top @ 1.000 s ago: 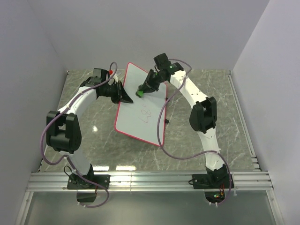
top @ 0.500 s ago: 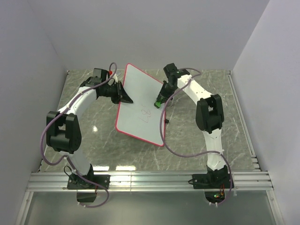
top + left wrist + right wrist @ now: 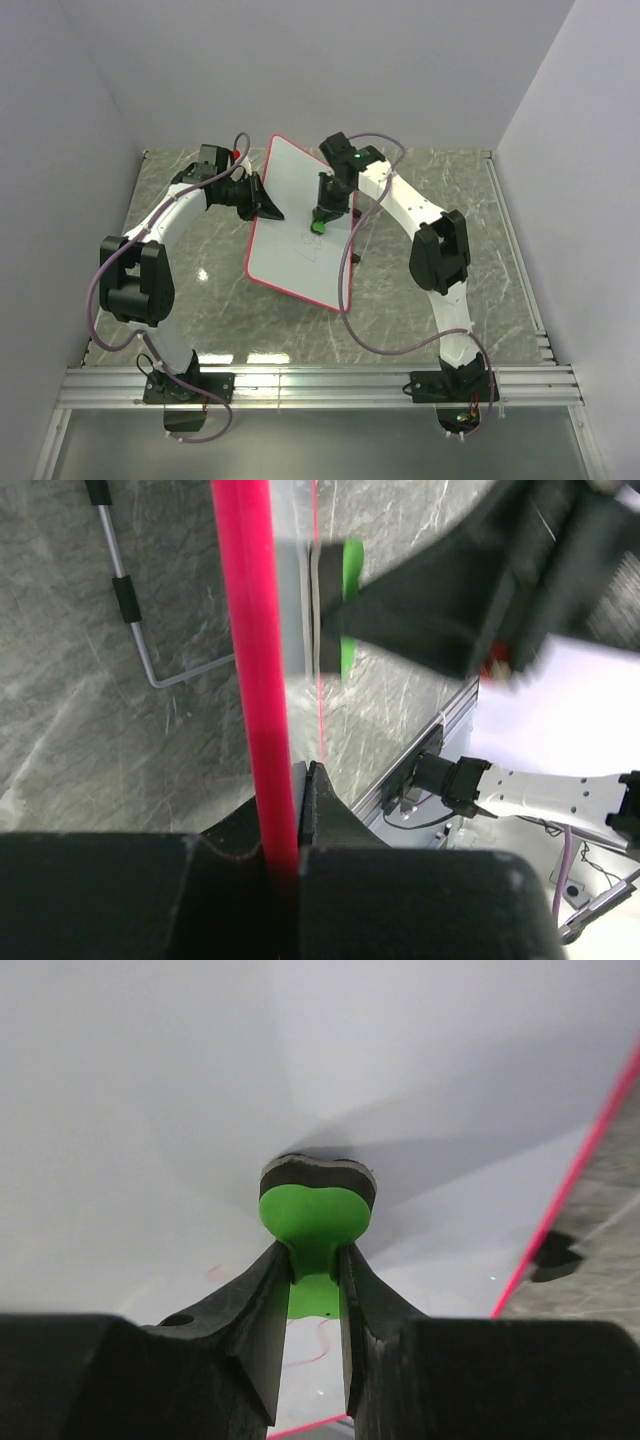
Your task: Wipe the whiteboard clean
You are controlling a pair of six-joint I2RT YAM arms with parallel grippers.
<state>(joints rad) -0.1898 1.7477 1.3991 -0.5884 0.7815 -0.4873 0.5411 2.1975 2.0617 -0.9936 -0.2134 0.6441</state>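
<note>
The whiteboard point(image 3: 290, 268), white with a red rim, stands tilted over the marble table. My left gripper point(image 3: 270, 210) is shut on its left edge; the left wrist view shows the red rim point(image 3: 255, 670) pinched between the jaws of the left gripper point(image 3: 298, 772). My right gripper point(image 3: 321, 217) is shut on the green eraser point(image 3: 317, 227), whose dark felt presses on the board's middle. From the right wrist, the eraser point(image 3: 316, 1210) sits between the jaws of the right gripper point(image 3: 315, 1258) against the white surface point(image 3: 150, 1110). Faint writing point(image 3: 308, 246) remains just below it.
A thin metal rod with black sleeves point(image 3: 128, 598) lies on the table behind the board. A small black clip point(image 3: 556, 1256) sits at the board's right rim. An aluminium rail point(image 3: 320, 384) runs along the near edge; white walls close in left, right and behind.
The right gripper carried the eraser from the board's upper left to its right edge, then back to the middle. The red writing has been partly wiped away. The left arm has not moved.
</note>
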